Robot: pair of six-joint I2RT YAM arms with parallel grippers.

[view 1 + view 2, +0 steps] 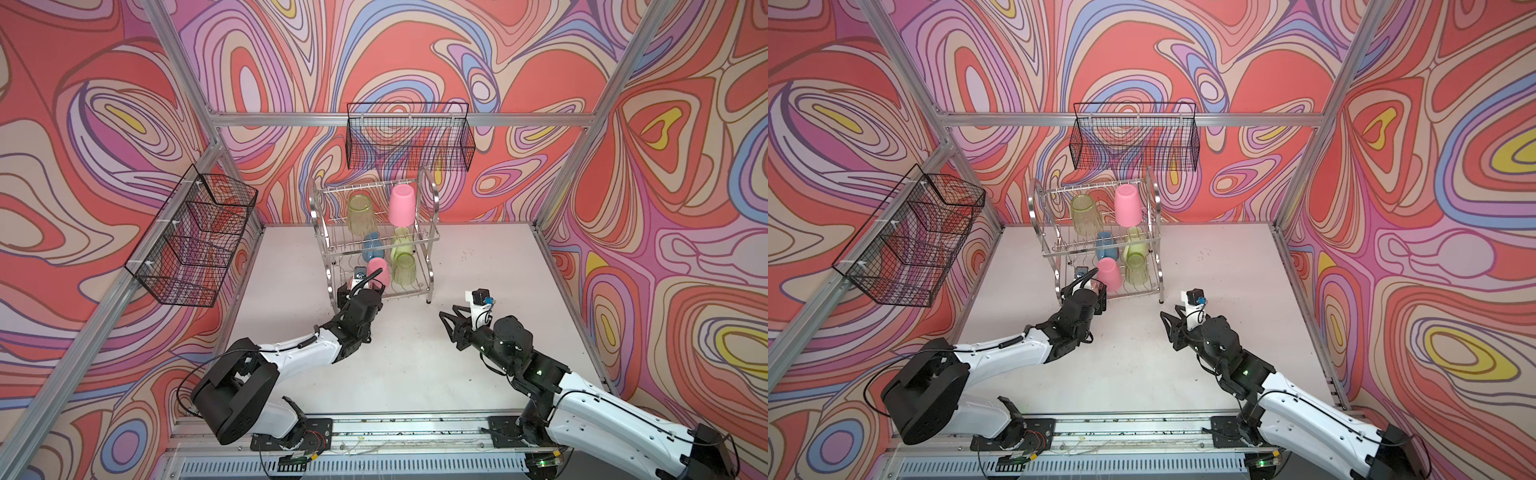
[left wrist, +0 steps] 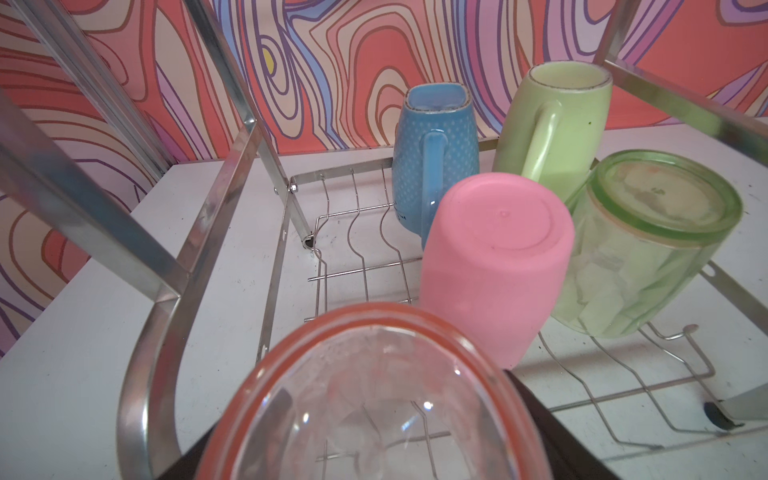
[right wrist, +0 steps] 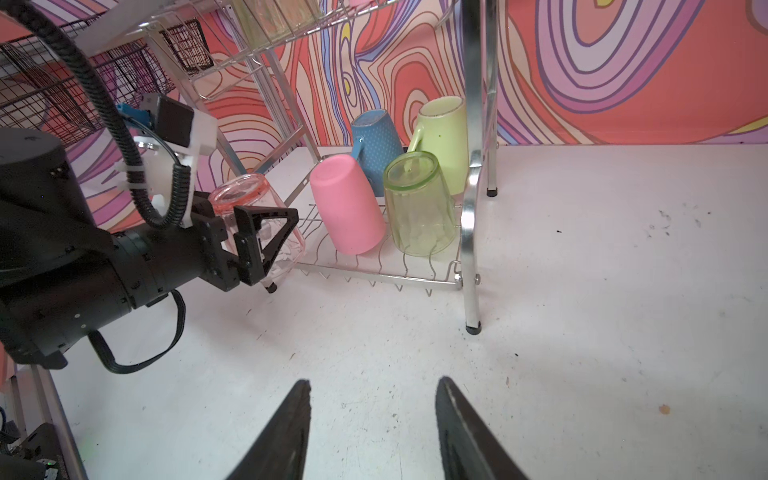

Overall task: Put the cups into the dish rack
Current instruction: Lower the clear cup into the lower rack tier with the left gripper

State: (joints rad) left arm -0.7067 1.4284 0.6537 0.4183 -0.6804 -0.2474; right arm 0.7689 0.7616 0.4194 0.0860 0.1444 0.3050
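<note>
**At the lower tier of the dish rack (image 3: 473,124), the clear pinkish cup (image 3: 249,195) was held by the left gripper (image 3: 259,220)**

Across both top views, the dish rack was seen standing at the back of the white table (image 1: 478,291), with a clear green cup (image 1: 362,214) and a pink tumbler (image 1: 402,204) set upside down on its upper tier. On the lower tier were ranged the blue mug (image 1: 371,247), the pale-green mug (image 1: 402,249), a second pink tumbler (image 1: 380,270) and a second clear green cup (image 1: 404,269). The left gripper was positioned at that tier's front left corner. The right gripper (image 1: 449,328) was held above the table, well apart from the rack.

From the left wrist view, the clear pinkish cup was shown base up, just beside the second pink tumbler; both mugs were leaned base up behind.

From the right wrist view, the left gripper's fingers (image 3: 245,241) were seen clamped on the cup's sides, the cup tilted at the tier's front edge; whether it rested on the wires could not be told. The right gripper's own fingers (image 3: 291,436) were shown spread, with nothing between them.
</note>
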